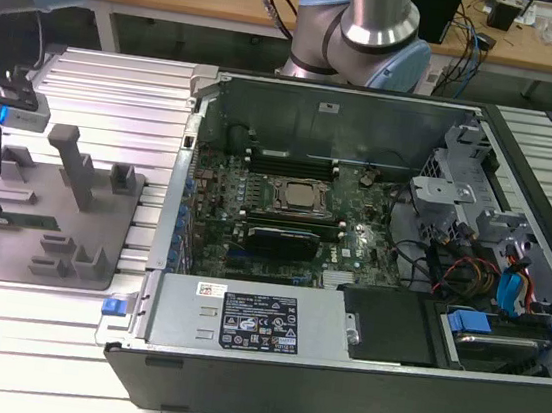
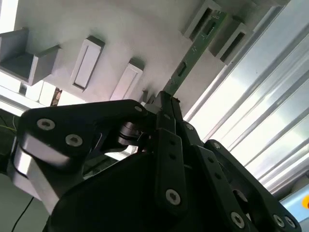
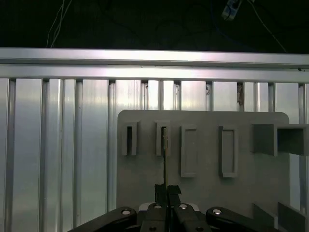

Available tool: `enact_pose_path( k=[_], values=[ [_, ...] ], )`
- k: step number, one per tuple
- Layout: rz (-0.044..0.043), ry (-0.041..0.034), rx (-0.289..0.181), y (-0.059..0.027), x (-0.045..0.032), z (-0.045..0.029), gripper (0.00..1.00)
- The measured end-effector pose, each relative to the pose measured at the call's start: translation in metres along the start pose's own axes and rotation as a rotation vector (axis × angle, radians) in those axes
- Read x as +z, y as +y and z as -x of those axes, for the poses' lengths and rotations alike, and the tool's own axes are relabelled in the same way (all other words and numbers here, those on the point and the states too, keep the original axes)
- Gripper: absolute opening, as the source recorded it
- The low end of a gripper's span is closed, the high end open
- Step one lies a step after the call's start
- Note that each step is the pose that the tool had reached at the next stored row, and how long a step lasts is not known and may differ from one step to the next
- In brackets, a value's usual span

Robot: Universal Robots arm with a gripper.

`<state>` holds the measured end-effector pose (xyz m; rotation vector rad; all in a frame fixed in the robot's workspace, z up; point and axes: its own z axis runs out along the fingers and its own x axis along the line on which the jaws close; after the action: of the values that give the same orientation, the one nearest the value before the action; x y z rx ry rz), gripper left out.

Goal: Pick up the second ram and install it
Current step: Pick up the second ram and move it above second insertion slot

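- two black fingers [image 3: 159, 193] of one gripper [image 3: 166, 187] are seen clenched on one ram [image 3: 164, 154], held edge-on over one grey plate [image 3: 207, 193].
- five raised blocks are counted in a row on the plate in the first wrist view; the ram's far end is seen over one slotted block.
- the ram's near end is hidden between the fingers; its chips are hard to make out.
- one open case [image 1: 183, 311] stands well apart.

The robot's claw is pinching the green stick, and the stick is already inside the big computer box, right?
Not quite. The gripper does pinch the second ram, but the stick is not in the computer case. It is held above the grey holder plate beside the case, on the exterior view's left. The exterior view shows this.
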<state>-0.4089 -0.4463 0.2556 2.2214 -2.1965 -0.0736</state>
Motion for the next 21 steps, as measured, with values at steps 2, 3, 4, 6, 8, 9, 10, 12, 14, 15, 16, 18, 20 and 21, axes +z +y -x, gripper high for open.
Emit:
enact_pose_path(
  k=[2,3,4,6,8,9,10,12,14,15,16,18,20,21],
  values=[
    [0.0,0.0016,0.0,0.0008,-0.017,0.0004,0.09],
    [0.0,0.002,0.0,0.0012,-0.0253,0.0007,0.09],
    [0.0,0.0024,0.0,0.0016,-0.0359,0.0009,0.09],
    [0.0,0.0024,0.0,0.0022,-0.0483,0.0012,0.09],
    [0.0,0.0024,0.0,0.0024,-0.0525,0.0013,0.09],
    [0.0,0.0024,0.0,0.0025,-0.0554,0.0014,0.09],
    [0.0,0.0024,0.0,0.0028,-0.062,0.0015,0.09],
    [0.0,0.0024,0.0,0.0033,-0.0724,0.0018,0.09],
    [0.0,0.0024,0.0,0.0034,-0.0764,0.0018,0.09],
    [0.0,0.0025,0.0,0.0037,-0.0811,0.0019,0.09],
    [0.0001,0.0025,0.0,0.0038,-0.0847,0.002,0.09],
    [0.0,0.0028,0.0,0.004,-0.0898,0.0022,0.09],
    [0.0,0.0029,0.0,0.0043,-0.0946,0.0023,0.09],
    [0.0001,0.0053,0.0,0.0046,-0.1012,0.0031,0.09]
  ],
)
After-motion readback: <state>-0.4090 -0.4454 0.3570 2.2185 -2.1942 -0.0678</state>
